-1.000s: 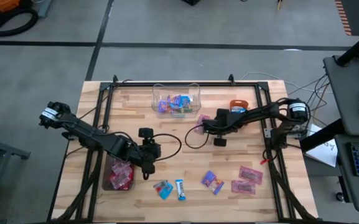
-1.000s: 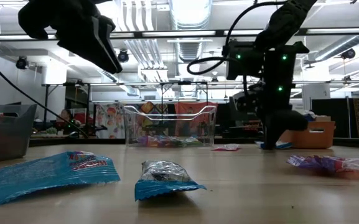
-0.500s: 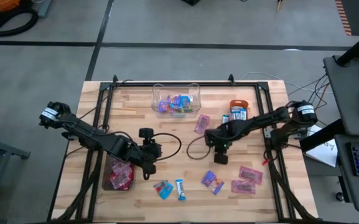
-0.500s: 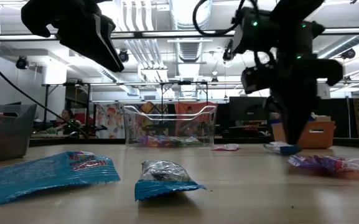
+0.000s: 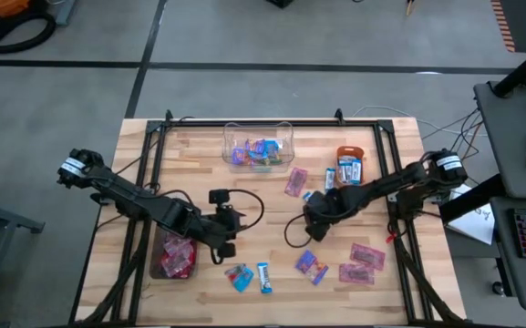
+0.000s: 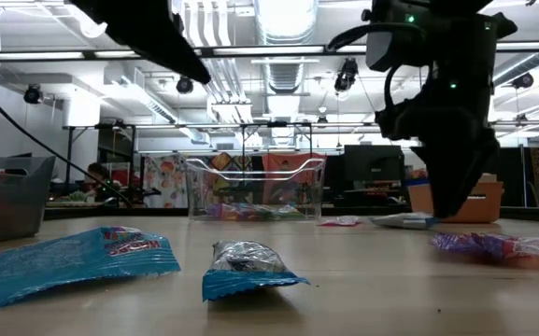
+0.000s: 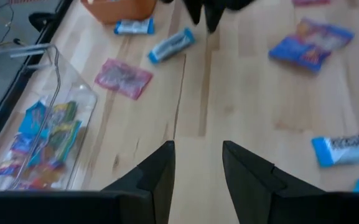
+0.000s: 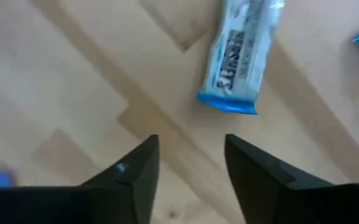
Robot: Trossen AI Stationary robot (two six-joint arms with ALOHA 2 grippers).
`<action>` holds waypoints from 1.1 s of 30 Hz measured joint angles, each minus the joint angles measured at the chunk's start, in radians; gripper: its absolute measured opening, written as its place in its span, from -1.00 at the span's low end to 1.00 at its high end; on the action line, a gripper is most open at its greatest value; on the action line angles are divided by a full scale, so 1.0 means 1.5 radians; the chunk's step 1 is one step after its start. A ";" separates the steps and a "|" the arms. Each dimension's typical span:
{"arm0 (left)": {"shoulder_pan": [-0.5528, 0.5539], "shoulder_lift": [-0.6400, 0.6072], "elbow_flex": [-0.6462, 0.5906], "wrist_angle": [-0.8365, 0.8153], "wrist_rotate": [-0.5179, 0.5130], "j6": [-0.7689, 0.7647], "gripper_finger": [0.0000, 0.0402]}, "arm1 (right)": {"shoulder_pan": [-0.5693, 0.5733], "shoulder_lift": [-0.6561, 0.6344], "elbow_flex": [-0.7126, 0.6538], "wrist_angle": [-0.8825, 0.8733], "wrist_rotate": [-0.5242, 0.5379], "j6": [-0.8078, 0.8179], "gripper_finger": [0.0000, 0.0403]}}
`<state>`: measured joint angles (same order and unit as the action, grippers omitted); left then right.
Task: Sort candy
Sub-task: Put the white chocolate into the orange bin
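Note:
Candy lies scattered on the wooden table: a teal packet (image 5: 239, 277), a blue-and-white bar (image 5: 263, 276), a purple packet (image 5: 312, 266), two pink packets (image 5: 363, 262) near the front, and a pink packet (image 5: 295, 182) and blue-and-white bars (image 5: 329, 179) farther back. My right gripper (image 5: 315, 226) hangs open, pointing down over bare wood at mid table. One blue-and-white bar (image 8: 241, 59) lies flat just beyond its fingers. My left gripper (image 7: 198, 171) is open and empty above the table left of centre, near the teal packet.
A clear plastic box (image 5: 258, 146) holding several candies stands at the far middle. A small orange bowl (image 5: 351, 153) sits to its right. A bin with red candies (image 5: 173, 258) stands at the front left. Black frame rails (image 5: 158, 164) run along the table's sides.
My right gripper has swung from beside the orange bowl and the far pink packet toward the table's near edge, and its wrist has rolled. A blue-and-white bar now lies uncovered near the bowl. My left gripper has tipped up slightly, staying in place.

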<state>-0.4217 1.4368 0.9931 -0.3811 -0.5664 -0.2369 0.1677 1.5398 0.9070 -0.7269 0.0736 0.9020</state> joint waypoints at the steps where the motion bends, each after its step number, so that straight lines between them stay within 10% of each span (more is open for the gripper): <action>1: 0.000 0.000 -0.002 0.013 0.000 0.000 -0.41 | 0.003 0.000 0.000 0.001 0.018 0.013 -0.09; 9: 0.000 0.000 -0.023 0.087 -0.001 -0.004 -0.41 | 0.010 -0.001 0.000 0.004 0.144 0.060 0.16; 33: 0.000 0.032 -0.048 0.221 -0.054 -0.058 -0.41 | 0.005 -0.060 0.000 0.073 0.195 0.000 0.17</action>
<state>-0.4217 1.4841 0.9215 -0.0490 -0.6470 -0.3241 0.1758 1.4499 0.9070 -0.6174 0.3666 0.9013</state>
